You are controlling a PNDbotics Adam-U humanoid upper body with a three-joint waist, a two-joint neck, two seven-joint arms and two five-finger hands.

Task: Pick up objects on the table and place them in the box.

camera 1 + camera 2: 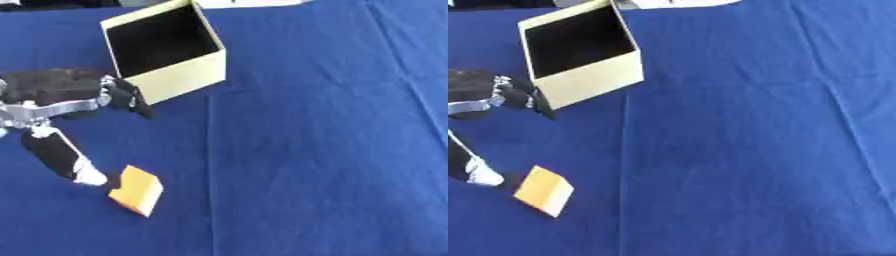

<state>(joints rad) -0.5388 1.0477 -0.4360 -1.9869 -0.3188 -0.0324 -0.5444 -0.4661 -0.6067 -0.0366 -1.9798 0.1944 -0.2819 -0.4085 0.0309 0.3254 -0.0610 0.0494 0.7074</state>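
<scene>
Blue cloth (324, 150) covers the whole worktop, lightly creased, with one fold line running straight down from near the box toward the near edge.

On it, low at the left, lies an orange block (137, 190), tilted, one corner pointing at the near edge. Its upper left corner sits just beside the pale tip of the left hand's (66, 100) lower finger (61, 157); whether the two touch cannot be told. That finger stretches down and rightward from the palm, straight rather than curled, and nothing is held. A second finger (131, 97) reaches rightward toward the box, its dark tip just short of the box's near wall. The hand is spread, its fingers well apart from each other.

An open, cream-walled box (188, 75) with a dark inside stands up-left of centre, turned askew so that one corner points toward the near left. Its far wall comes close to the worktop's far edge, where a strip of something white (675, 3) shows.

Right of the fold line the cloth is bare right out to the right edge and down to the near edge. Between block and box lies an open stretch of cloth.
</scene>
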